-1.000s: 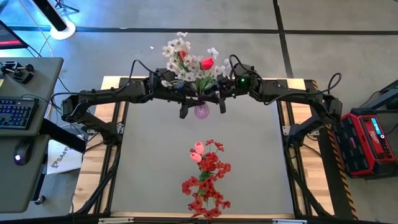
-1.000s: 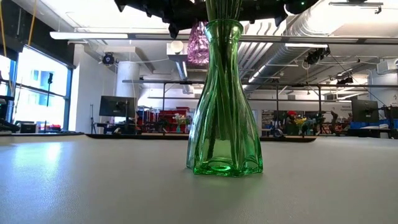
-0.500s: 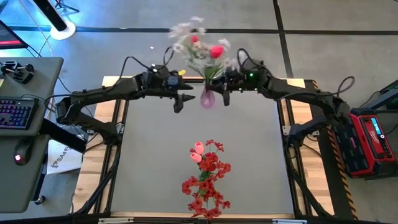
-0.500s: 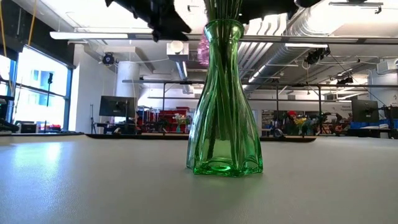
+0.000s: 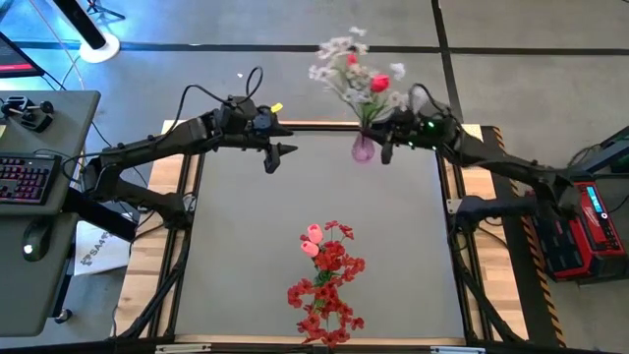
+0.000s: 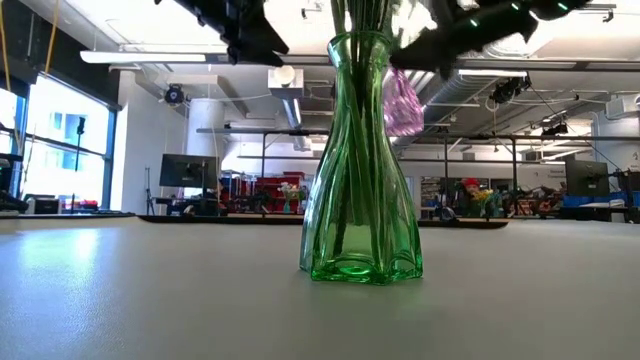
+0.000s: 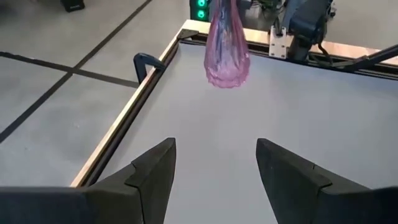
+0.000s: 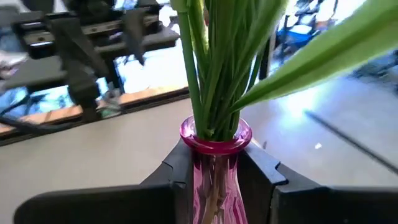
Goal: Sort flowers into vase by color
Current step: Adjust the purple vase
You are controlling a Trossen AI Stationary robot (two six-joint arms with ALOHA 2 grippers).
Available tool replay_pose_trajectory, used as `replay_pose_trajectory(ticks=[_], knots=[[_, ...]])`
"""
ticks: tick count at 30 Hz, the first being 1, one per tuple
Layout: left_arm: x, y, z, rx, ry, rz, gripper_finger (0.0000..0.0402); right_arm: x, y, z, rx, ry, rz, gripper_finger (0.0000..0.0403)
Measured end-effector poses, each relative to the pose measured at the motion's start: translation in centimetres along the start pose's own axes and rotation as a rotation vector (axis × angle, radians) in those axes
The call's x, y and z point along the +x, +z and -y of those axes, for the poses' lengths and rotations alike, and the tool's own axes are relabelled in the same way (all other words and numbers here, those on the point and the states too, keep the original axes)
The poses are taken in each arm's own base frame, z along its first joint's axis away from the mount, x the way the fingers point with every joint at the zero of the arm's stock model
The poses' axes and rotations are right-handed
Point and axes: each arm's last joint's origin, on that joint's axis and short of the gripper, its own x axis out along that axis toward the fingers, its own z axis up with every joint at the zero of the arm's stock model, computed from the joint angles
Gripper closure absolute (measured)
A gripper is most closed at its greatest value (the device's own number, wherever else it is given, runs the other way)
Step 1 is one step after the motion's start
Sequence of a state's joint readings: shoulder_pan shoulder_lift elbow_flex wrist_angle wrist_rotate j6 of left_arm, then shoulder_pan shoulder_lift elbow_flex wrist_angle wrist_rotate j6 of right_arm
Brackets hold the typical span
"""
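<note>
Right gripper (image 5: pixel 385 149) clamps pink vase (image 5: pixel 363 148) of flowers (image 5: pixel 356 71) aloft; left gripper (image 5: pixel 273 157) spread, empty. Low view alone shows green vase (image 6: pixel 358 160).

Pink translucent vase (image 5: pixel 363 148), white sprays and red buds (image 5: pixel 356 71) above green stems (image 8: pixel 214 68), clear green ribbed vase (image 6: pixel 360 165), red blossom clusters (image 5: pixel 329 285) with pink bud (image 5: pixel 313 236), plain grey worktop (image 5: pixel 246 246), dark hands.

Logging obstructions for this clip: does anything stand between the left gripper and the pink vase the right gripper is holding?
Nothing visible does. The left gripper is open, and only bare table lies between it and the pink vase. The right gripper holds that vase off the table by its neck. The green vase stands elsewhere, toward the table's near edge.
</note>
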State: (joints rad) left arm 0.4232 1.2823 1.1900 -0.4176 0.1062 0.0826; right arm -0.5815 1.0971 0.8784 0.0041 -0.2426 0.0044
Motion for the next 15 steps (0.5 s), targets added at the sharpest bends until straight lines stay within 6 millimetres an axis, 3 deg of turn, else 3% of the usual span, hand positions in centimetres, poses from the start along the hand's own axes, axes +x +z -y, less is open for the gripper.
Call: replay_pose_trajectory(ticks=[8,15], knots=[[0.0,-0.1,0.0,-0.026,-0.002,-0.006,0.019,-3.6,-7.7,0.9,-0.062,-0.171,0.116,0.0336],[0.0,-0.1,0.0,-0.054,-0.004,-0.01,0.019,-5.2,-14.0,1.8,-0.041,-0.348,0.073,0.0336]])
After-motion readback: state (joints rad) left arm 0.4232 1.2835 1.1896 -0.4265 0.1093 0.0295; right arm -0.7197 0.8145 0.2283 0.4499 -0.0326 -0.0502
